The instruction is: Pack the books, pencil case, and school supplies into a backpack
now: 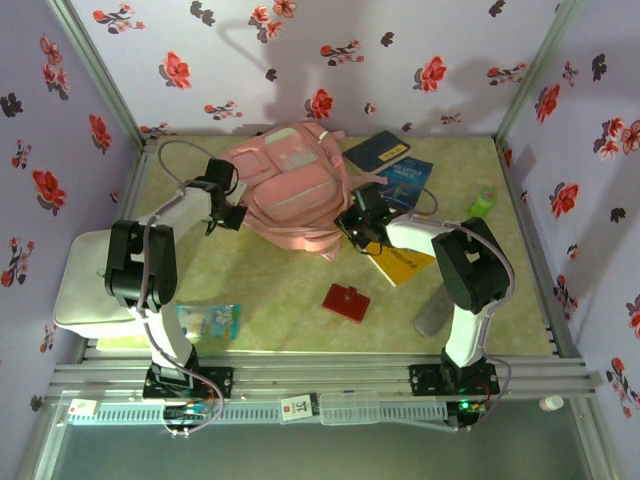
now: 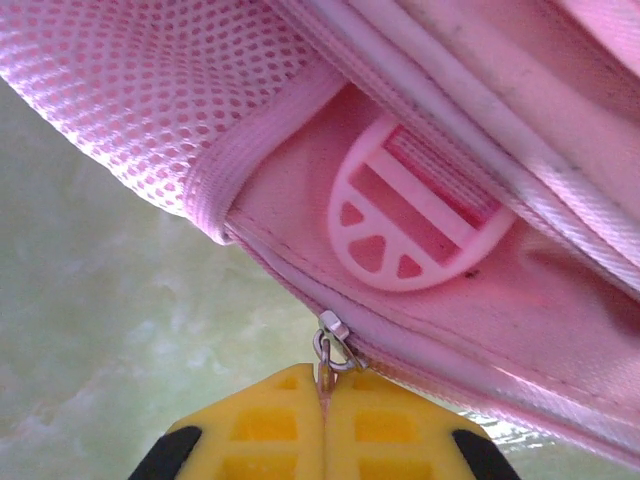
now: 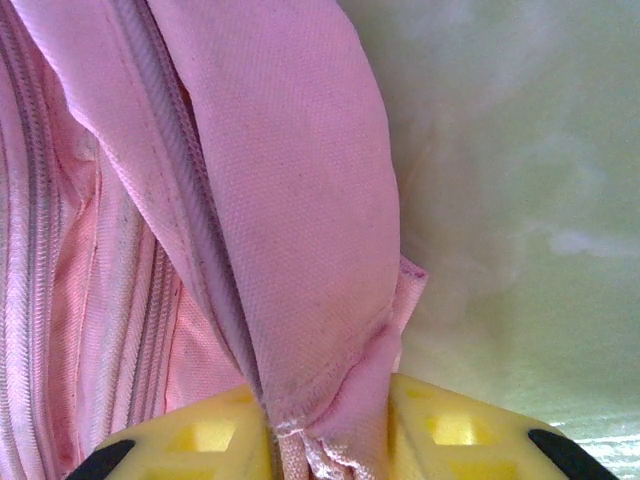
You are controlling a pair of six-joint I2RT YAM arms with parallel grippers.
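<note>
Nearest the arms' bases, on the near side of the backpack [image 1: 290, 185], lie the red square piece [image 1: 346, 301] and the grey pouch [image 1: 433, 313], both well apart from it. The yellow book [image 1: 402, 263] sits closer, just beside its near right corner and partly hidden by the right arm. None of these is packed yet.

The step in hand looks like opening the backpack (nothing can go in before that). At its left edge the left gripper [image 1: 228, 212] has its jaws pressed together on the small metal zip pull [image 2: 331, 345]. At its near right edge the right gripper [image 1: 355, 226] is clamped on a fold of the pink fabric beside a zip track. The next move probably calls for the left arm to draw the pull along the track while the right holds the cloth taut.

Beyond the backpack, to its far right, rest the blue book [image 1: 405, 180] and the navy book [image 1: 376, 152].

The wrist views make plain what is too small to tell from overhead: the pull nipped between yellow fingertips [image 2: 280, 425], the cloth bunched in the other pair. The overhead view in turn lays out where the loose things wait.
</note>
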